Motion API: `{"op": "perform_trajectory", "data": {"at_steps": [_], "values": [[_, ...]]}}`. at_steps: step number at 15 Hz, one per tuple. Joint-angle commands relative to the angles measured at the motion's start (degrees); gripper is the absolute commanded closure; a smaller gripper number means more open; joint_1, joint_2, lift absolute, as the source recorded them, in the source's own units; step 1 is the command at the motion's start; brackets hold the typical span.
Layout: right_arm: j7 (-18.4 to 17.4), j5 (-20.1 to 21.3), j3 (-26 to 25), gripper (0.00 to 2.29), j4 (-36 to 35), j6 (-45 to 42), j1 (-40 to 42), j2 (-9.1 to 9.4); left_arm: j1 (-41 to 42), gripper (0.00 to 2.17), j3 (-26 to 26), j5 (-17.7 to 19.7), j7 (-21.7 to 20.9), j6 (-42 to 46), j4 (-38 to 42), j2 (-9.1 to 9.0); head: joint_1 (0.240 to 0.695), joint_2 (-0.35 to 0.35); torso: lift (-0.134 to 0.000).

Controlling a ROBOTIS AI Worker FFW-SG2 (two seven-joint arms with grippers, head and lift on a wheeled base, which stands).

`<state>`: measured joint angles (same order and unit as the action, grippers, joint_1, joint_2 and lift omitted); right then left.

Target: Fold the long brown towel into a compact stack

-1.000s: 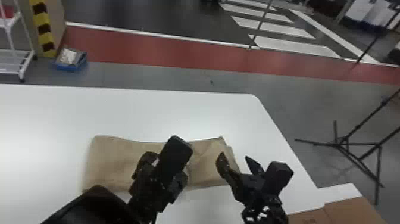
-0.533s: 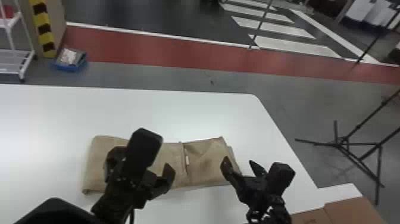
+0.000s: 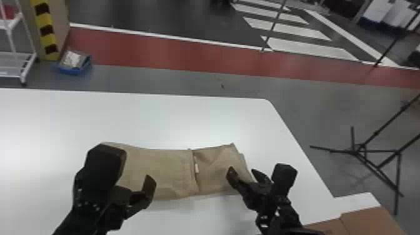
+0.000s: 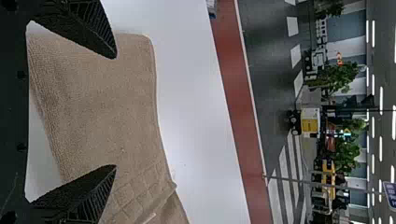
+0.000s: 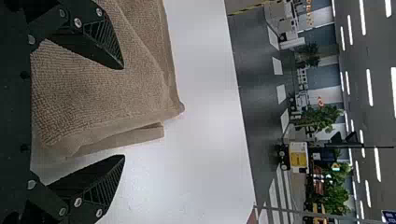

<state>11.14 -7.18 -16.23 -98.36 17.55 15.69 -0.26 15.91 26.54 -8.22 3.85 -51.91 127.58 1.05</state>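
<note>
Near the brown towel point(image 3: 168, 170), left gripper point(image 3: 135, 176), right gripper point(image 3: 242, 170), both jaws wide, empty

There are 2 grippers point(image 3: 242, 171), 1 towel point(image 3: 162, 168), 1 table point(image 3: 187, 118), 1 blue tray point(image 3: 74, 71) and 1 white rack point(image 3: 12, 64).

My left gripper point(image 3: 116, 179) and right gripper point(image 3: 243, 172) are black, with fine parallel lines patterning their fingers. The towel point(image 3: 168, 172) is plain light brown, crossed by a band of a checked, grid-like pattern, with a small white tag point(image 3: 196, 164). My table point(image 3: 187, 118) is white, the cardboard point(image 3: 368, 218) brown, the post point(image 3: 47, 31) yellow with black stripes, the floor strip point(image 3: 156, 53) brick red.
</note>
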Motion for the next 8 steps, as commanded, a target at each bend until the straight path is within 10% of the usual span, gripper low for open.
{"op": "perform_trajectory", "data": {"at_steps": [1,8], "values": [[1.96,0.42,-0.21,0.46,0.19,0.35,-0.22,0.31,-0.18,0.04,0.09,0.04,-0.07,0.09,-0.40,0.00,0.695,-0.350,-0.092],[4.42,-1.78,-3.90,1.36,-2.98,-0.36,3.03,0.31,-0.18,0.04,0.27,0.48,-0.07,0.62,-0.84,0.00,0.695,-0.350,-0.092]]}}
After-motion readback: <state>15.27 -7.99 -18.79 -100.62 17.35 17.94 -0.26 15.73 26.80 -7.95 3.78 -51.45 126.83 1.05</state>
